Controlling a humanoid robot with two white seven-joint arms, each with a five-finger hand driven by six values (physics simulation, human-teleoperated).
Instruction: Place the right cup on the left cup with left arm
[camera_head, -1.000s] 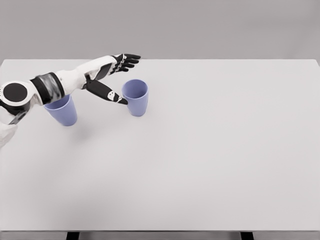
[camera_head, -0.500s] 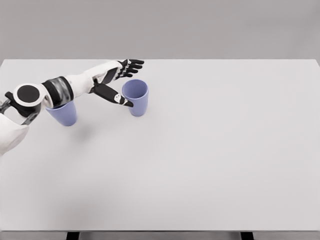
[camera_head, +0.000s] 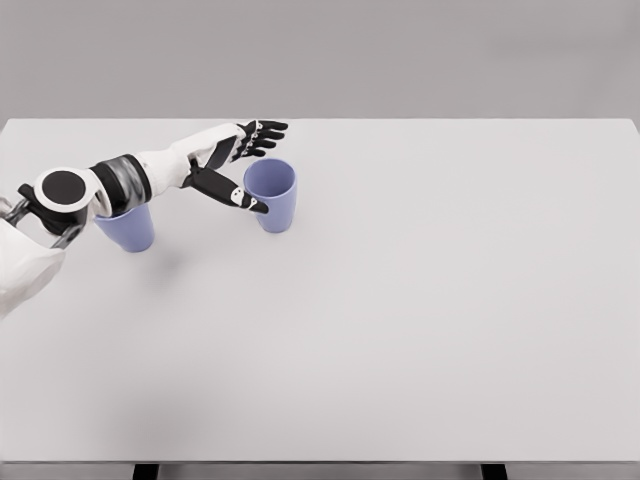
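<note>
Two lavender-blue cups stand upright on the white table (camera_head: 420, 300). The right cup (camera_head: 273, 196) sits left of the table's middle, the left cup (camera_head: 127, 226) further left, partly hidden behind my forearm. My left hand (camera_head: 256, 166) reaches in from the left and is open around the right cup's left side. Its thumb lies against the cup's near-left wall. The four fingers (camera_head: 262, 134) spread just behind and left of the rim. I cannot tell whether they touch it. The right arm is out of view.
The table's far edge runs just behind the hand. A plain grey wall stands beyond it. Wide bare tabletop stretches to the right and toward the front edge.
My left hand has slid a little to the right, closer to the right cup, with the thumb now against its side. Both cups stand where they were.
</note>
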